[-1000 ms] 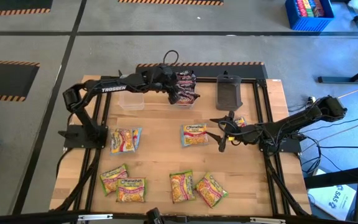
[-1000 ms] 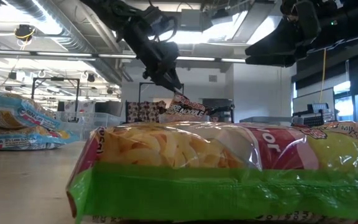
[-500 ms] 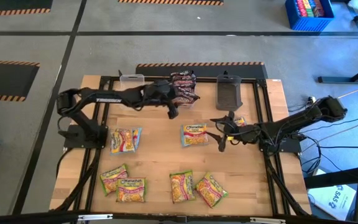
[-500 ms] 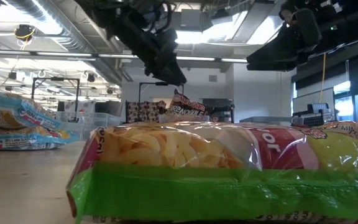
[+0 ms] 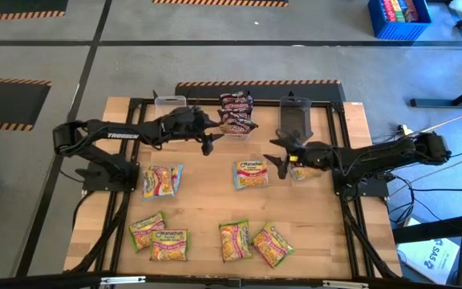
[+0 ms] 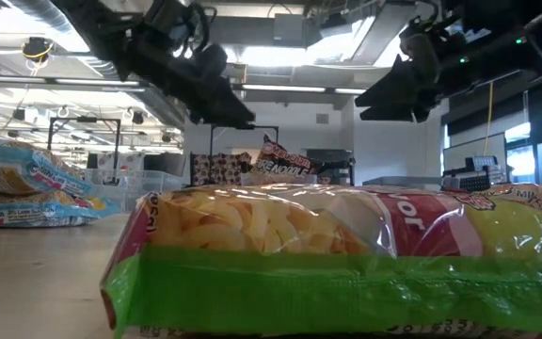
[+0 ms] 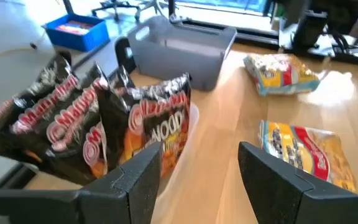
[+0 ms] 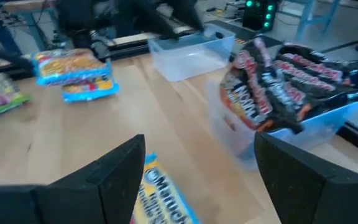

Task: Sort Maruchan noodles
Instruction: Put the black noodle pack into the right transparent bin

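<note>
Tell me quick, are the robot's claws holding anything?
Left claw: open, holding nothing.
Right claw: open, holding nothing.

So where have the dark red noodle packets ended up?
From above, the dark red packets stand bunched in a clear tub at the table's far edge, between an empty clear tub and the grey tub.

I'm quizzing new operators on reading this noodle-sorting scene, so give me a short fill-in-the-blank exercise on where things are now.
1. The dark maroon packets are piled in a clear tub at the table's ____ edge.
2. The right gripper hovers beside a blue-edged packet with its fingers ____.
3. The left gripper holds ____.
4. The dark grey tub holds ____ packets.

Missing words: far; open; nothing; no
</note>
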{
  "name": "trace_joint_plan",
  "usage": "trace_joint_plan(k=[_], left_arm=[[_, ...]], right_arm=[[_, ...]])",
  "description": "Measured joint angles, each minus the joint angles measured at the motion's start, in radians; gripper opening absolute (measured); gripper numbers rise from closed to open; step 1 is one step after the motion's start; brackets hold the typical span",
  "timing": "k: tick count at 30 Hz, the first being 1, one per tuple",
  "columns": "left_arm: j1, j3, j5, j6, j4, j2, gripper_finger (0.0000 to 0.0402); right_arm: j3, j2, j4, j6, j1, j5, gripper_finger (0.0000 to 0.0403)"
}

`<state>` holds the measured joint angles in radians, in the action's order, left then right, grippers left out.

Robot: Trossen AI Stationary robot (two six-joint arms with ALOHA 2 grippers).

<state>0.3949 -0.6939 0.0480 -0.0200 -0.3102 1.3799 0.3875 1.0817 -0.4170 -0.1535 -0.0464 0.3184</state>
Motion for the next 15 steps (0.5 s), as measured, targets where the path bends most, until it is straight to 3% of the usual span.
trace_joint_plan(k=[9, 15], left_arm=[[0.04, 0.007, -0.006, 0.006, -0.039, 0.039, 0.0206], [0.07, 0.007, -0.089, 0.011, -0.038, 0.041, 0.0206]], right_arm=[[0.082, 0.14, 0.042, 0.06, -0.212, -0.13, 0.0284], [0.187, 0.269, 0.195, 0.137, -0.319, -0.234, 0.0265]])
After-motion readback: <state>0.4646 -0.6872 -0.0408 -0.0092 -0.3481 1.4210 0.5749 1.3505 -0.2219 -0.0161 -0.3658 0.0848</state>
